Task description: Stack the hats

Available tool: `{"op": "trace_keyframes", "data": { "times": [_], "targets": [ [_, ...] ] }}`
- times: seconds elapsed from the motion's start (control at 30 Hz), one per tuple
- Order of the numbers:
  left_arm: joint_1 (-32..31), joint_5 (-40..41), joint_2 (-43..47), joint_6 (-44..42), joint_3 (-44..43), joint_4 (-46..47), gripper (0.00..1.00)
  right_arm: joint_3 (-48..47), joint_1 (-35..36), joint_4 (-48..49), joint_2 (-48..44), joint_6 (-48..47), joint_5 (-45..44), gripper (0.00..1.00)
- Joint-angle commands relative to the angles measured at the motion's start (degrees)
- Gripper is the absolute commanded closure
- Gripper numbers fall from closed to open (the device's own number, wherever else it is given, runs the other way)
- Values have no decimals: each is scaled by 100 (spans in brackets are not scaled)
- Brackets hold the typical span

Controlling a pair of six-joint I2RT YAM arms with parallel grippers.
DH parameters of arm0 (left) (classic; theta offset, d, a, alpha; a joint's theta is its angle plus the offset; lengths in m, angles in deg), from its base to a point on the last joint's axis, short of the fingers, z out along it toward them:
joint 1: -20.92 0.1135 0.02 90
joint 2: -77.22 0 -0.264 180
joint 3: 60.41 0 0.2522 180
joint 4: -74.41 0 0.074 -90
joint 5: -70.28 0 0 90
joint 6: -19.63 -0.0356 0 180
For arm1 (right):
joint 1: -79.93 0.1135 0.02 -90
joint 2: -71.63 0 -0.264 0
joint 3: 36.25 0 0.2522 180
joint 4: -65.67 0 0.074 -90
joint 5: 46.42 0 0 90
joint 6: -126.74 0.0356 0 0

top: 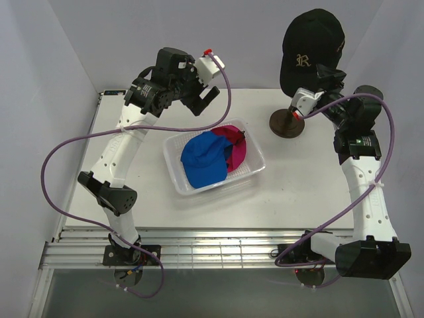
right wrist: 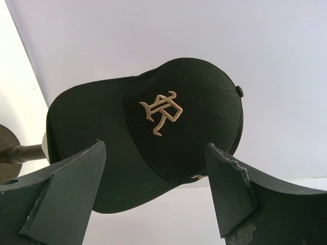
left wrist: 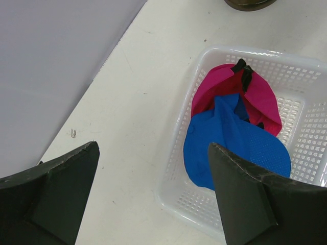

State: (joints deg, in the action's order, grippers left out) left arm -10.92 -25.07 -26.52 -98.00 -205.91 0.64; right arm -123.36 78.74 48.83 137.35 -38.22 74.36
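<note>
A black cap (top: 311,46) with a gold "R" sits on the mannequin head at the back right. It fills the right wrist view (right wrist: 153,127). My right gripper (top: 328,74) is open and empty just in front of it, jaws either side of its front panel (right wrist: 156,189), not touching. A blue cap (top: 202,160) lies on a magenta cap (top: 235,147) in the clear tray (top: 177,173). My left gripper (top: 204,101) is open and empty, raised behind the tray; its view shows the blue cap (left wrist: 230,148) and magenta cap (left wrist: 258,94). No dark green cap shows.
The mannequin's brown round base (top: 286,124) stands right of the tray, its pole in the right wrist view (right wrist: 23,152). The tray's near corner (left wrist: 173,201) shows between my fingers in the left wrist view. White walls close the back and sides.
</note>
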Motion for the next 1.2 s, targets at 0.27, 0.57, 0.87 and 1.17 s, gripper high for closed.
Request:
{"op": "trace_keyframes", "data": {
  "times": [0.27,0.57,0.87,1.17],
  "targets": [
    [2,-54,179,-22,-123,-20,2,-1014,101,957,55,2632,191,18],
    [2,-449,92,276,25,102,2,-2486,321,-901,627,8216,-1963,41],
    [2,-1003,-374,522,-1,858,5,-3870,321,-1276,1680,9982,-3174,51],
    [-7,-1303,-779,725,34,1307,7,-5584,321,-712,3025,10617,-4028,64]
  ]
}}
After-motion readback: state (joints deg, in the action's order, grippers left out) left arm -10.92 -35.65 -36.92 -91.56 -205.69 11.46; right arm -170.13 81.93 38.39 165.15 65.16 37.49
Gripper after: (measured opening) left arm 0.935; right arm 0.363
